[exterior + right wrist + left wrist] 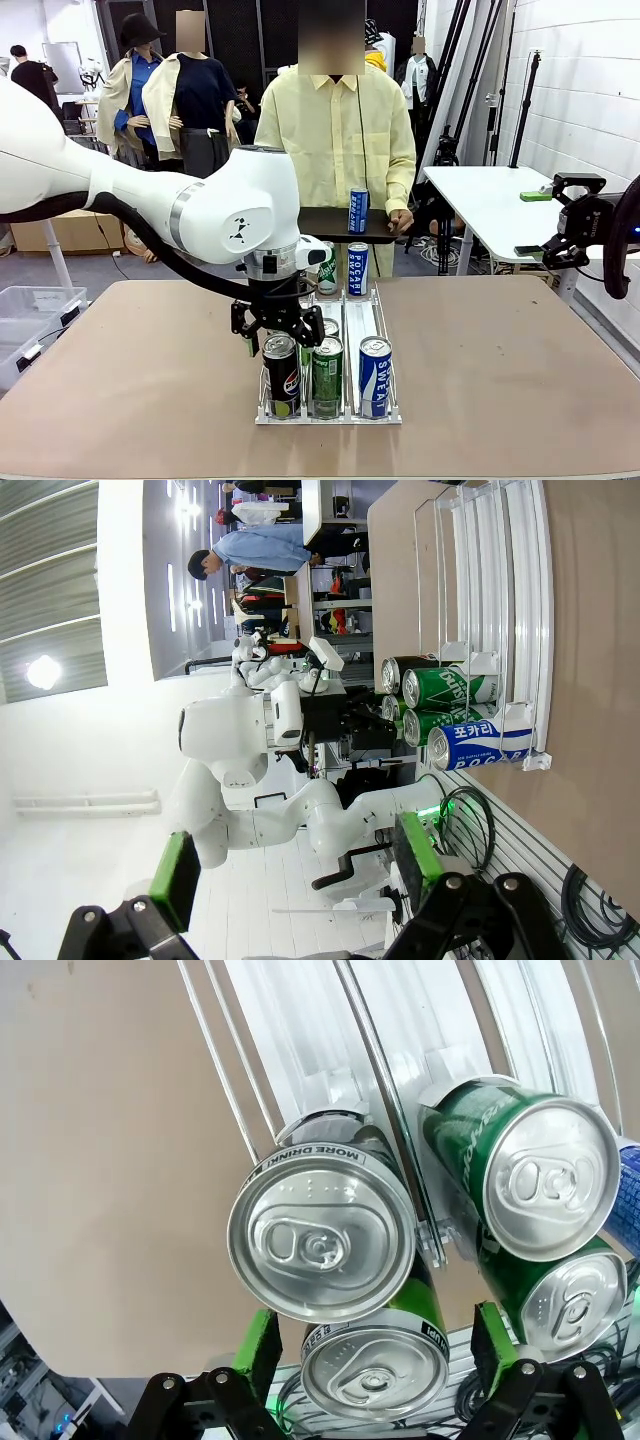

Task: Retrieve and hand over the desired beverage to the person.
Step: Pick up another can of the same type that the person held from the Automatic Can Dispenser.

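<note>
The person stands at the table's far side, holding a black tray with a blue Pocari can upright on it. Mid-table, a clear rack has a black Pepsi can, a green can and a blue Pocari Sweat can in its near row. The left gripper hangs released and empty just above the Pepsi can. The right gripper is spread, empty, well off right.

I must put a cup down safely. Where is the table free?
The table is bare left and right of the rack, and in the strip in front of it. Crowded: the rack's front end, with three cans and the open left gripper above the black one.
</note>
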You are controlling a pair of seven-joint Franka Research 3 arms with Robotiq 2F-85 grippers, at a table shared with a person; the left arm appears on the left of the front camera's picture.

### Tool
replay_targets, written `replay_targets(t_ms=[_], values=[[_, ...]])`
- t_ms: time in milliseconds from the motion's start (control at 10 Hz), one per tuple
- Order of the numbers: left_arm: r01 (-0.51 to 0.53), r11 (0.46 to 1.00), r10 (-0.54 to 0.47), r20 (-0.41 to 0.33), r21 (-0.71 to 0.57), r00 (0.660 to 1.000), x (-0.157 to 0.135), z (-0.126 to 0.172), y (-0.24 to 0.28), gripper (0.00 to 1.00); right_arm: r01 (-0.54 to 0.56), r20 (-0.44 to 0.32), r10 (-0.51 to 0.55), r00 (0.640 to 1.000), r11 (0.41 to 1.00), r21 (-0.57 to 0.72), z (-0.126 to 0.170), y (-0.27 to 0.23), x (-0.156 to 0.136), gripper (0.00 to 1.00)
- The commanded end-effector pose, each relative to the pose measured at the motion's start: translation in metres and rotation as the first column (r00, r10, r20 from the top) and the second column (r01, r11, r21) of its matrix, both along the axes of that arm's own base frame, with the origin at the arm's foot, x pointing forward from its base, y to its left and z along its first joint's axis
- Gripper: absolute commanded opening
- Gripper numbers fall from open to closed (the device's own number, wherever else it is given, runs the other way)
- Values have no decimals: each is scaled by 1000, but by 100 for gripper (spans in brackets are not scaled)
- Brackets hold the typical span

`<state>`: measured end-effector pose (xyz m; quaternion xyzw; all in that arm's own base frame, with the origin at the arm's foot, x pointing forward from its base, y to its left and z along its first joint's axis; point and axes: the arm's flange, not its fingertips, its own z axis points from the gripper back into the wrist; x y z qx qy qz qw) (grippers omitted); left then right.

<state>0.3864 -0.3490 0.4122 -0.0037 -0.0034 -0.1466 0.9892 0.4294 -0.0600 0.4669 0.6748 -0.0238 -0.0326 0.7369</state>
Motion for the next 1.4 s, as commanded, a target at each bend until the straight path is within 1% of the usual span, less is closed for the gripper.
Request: replay_targets(t_ms=[0,100,200,300,400,800,900,1000,1100,1300], values=[[-34,999,34,12,3,999,1,-1,-7,100,6,-1,-6,1000,1000,-11,0,1,0,100],[-33,999,33,15,6,999,0,0,-7,100,6,-1,-6,1000,1000,-11,0,1,0,100],[-32,999,32,13,8,999,2,-1,-6,98,6,-1,-6,1000,1000,-11,0,1,0,100],[-26,1000,26,11,14,1000,2,-2,-6,92,6,-1,-6,1000,1000,-11,0,1,0,100],[-17,1000,17,6,22,1000,1,-2,-6,83,6,-1,-6,1000,1000,-11,0,1,0,100],[-16,999,16,1,40,1000,1,-1,-4,26,6,-1,-6,1000,1000,-11,0,1,0,100],[-11,999,11,1,34,1000,1,0,-3,7,6,-1,-6,1000,1000,-11,0,1,0,100],[-9,1000,9,-1,29,1000,0,1,-2,0,6,-1,-6,1000,1000,-11,0,1,0,100],[-3,1000,3,-2,5,1000,1,-1,-1,0,6,-1,-6,1000,1000,-11,0,1,0,100],[-3,1000,3,-2,5,1000,1,-1,-1,0,6,-1,-6,1000,1000,-11,0,1,0,100]])
